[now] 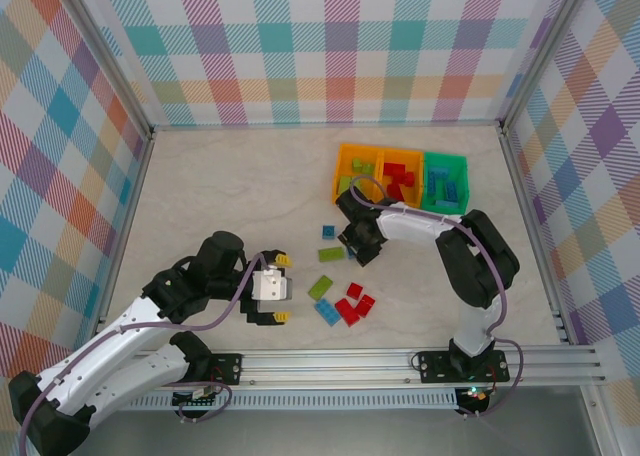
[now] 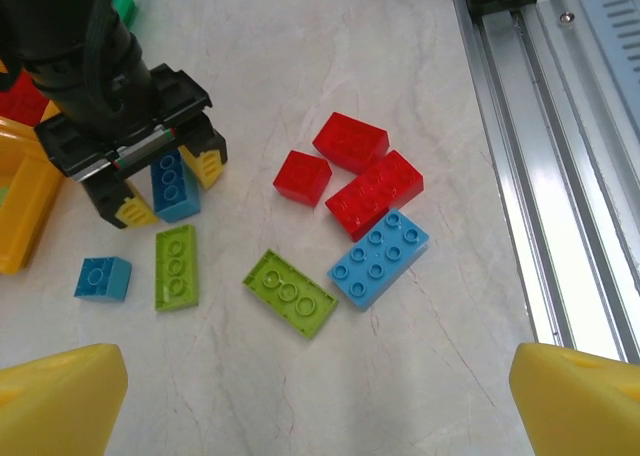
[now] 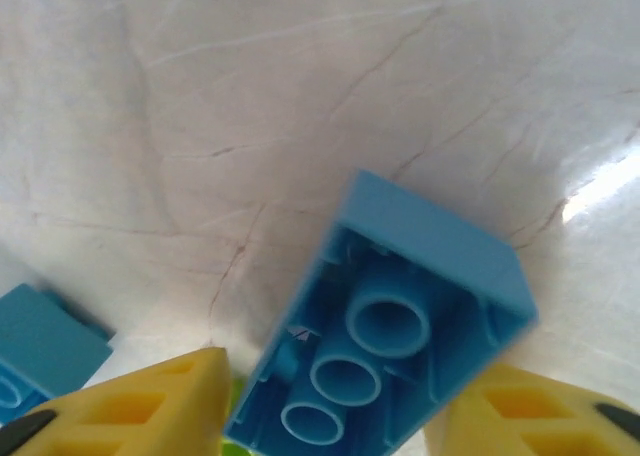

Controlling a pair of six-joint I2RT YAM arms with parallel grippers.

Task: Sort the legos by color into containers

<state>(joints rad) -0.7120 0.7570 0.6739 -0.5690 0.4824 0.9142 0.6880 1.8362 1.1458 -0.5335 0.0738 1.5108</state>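
Observation:
The containers stand in a row at the back right: an orange bin [image 1: 338, 172] with lime legos, an orange bin [image 1: 402, 152] with red ones, and a green bin [image 1: 465, 176] with blue ones. My right gripper [image 1: 356, 244] [image 2: 168, 188] [image 3: 330, 416] is down at the table, closing on a blue lego [image 3: 420, 276] [image 2: 172, 181] that is tipped so its hollow underside faces the wrist camera. My left gripper [image 1: 281, 288] [image 2: 320, 406] hovers open and empty, near a lime lego [image 2: 290, 292], a blue lego [image 2: 380, 259] and three red legos [image 2: 350, 139].
A small blue lego [image 2: 102, 278] [image 1: 328, 230] and another lime lego [image 2: 176, 266] [image 1: 331, 254] lie beside the right gripper. The orange bin's corner [image 2: 20, 206] is close behind it. An aluminium rail [image 2: 560, 126] [image 1: 400, 361] runs along the near table edge.

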